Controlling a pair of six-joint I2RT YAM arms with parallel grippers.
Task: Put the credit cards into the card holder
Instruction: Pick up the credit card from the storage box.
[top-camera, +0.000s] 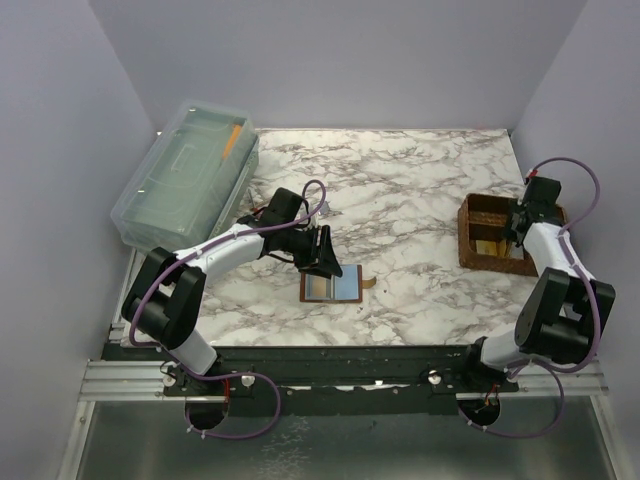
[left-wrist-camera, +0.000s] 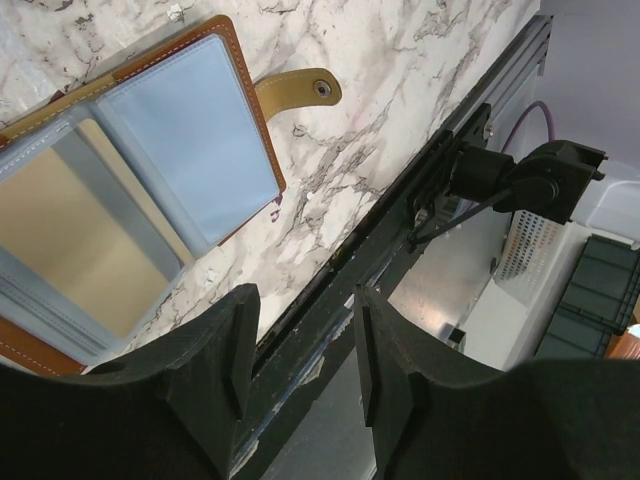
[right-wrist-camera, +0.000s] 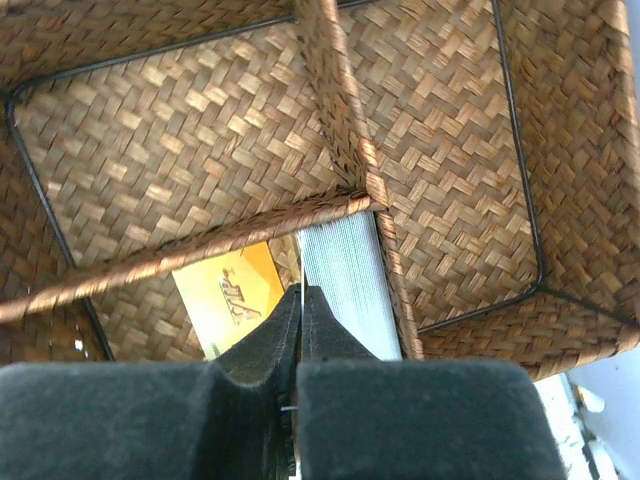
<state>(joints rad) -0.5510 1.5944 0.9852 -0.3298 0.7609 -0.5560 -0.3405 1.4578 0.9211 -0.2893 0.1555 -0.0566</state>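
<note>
Starting at the near edge, a black rail (left-wrist-camera: 400, 215) runs along the front of the marble table (top-camera: 420, 190). The card holder (top-camera: 332, 287) lies just beyond that rail, opened flat with its grey-blue sleeves facing up. Its tan snap tab (left-wrist-camera: 300, 90) sticks out flat onto the marble on the right side. The left gripper (left-wrist-camera: 303, 330) hangs over the holder's far left corner with its jaws partly open and nothing between them. From the wrist view its fingers (left-wrist-camera: 215, 370) frame the table edge and the rail rather than the holder. A broad stretch of bare marble separates the holder from the woven basket (top-camera: 480, 205), which sits well to the right, close to the table's right edge. The right gripper (right-wrist-camera: 300, 335) reaches down into the basket with its jaws pressed together. Whether a card edge is pinched between them cannot be told. One of the credit cards (right-wrist-camera: 345, 270), pale grey, stands just beside the fingertips against a basket divider. A yellow card (right-wrist-camera: 230, 295) shares the same compartment and bears a dark logo too blurred to read. At the far left a clear plastic box (top-camera: 185, 180) rests along the table's left edge. No legible writing shows on it.
</note>
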